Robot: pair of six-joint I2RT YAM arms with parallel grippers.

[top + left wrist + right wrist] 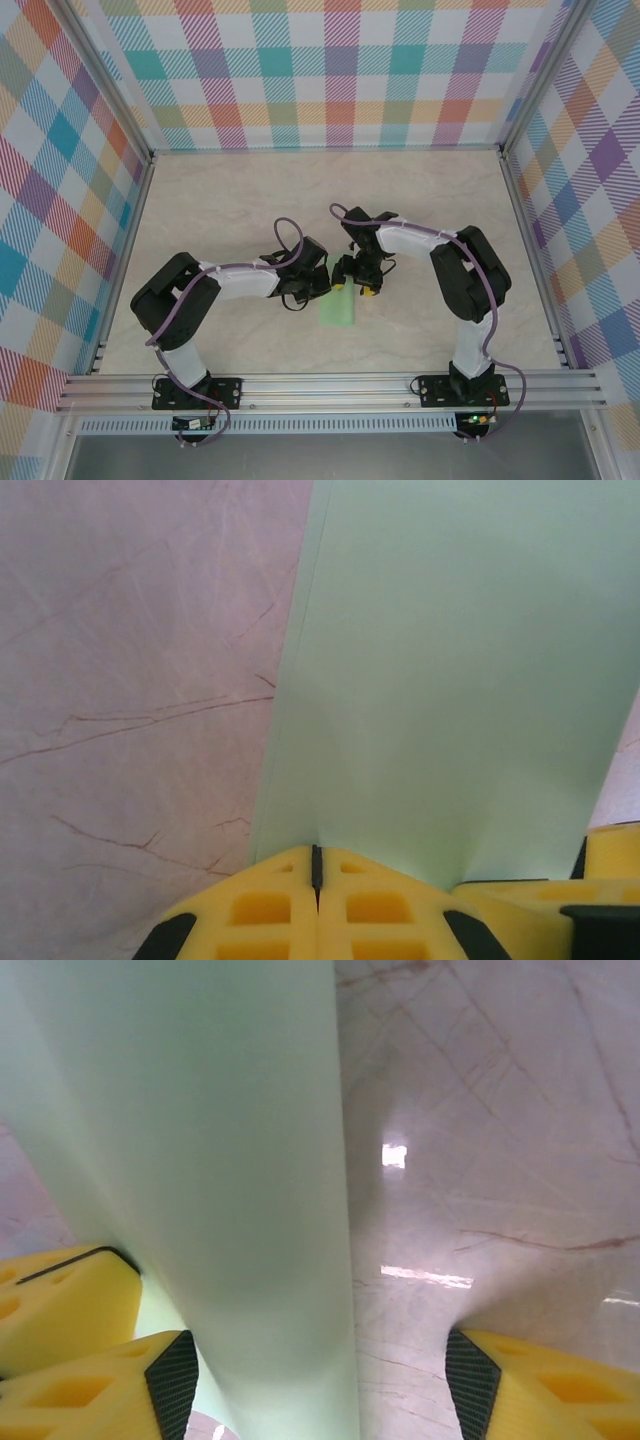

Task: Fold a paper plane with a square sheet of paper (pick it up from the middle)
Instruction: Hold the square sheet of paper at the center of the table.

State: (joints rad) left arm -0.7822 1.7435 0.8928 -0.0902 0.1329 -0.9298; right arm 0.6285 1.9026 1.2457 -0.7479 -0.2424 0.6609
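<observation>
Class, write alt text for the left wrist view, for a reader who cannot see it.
The left gripper, its yellow fingers shut together, pinches the near edge of pale green paper that stretches away over a veined table. Another yellow finger shows at bottom right.

Smooth matt paper sheet (450,680), glossy marble-look tabletop (500,1110), yellow plastic fingertips (290,875), brushed metal rails (330,388)

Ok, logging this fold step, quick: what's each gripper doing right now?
Left gripper: shut, pinching the green paper.
Right gripper: open, the paper beside one finger, not clamped.
</observation>
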